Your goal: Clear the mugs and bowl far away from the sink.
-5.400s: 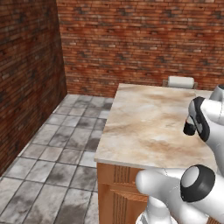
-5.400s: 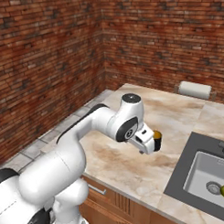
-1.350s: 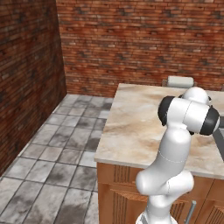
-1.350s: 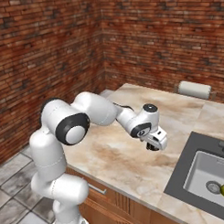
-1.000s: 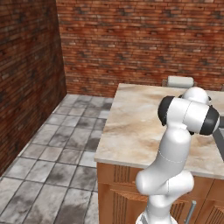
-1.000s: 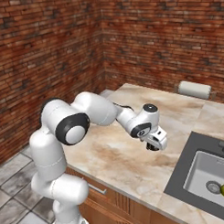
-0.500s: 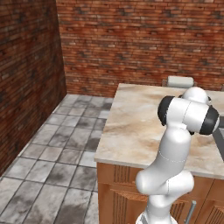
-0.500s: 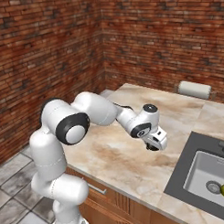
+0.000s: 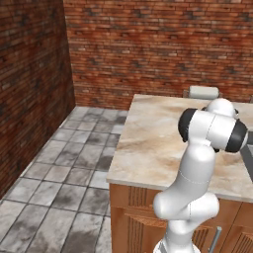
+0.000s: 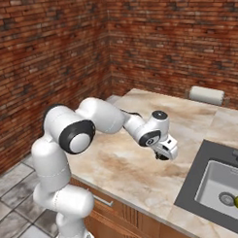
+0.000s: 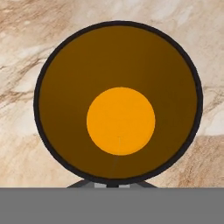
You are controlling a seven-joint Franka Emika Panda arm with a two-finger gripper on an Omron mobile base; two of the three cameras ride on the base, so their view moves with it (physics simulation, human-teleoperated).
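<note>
Marble counter [image 10: 142, 173] | gripper [image 10: 164, 155] closed on black mug [image 11: 118, 103] — unlabelled

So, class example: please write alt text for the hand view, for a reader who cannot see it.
Seen straight down from above, a black mug with a yellow-orange bottom stands on a beige marbled counter. The shut gripper grips its handle at the bottom of the picture.
</note>
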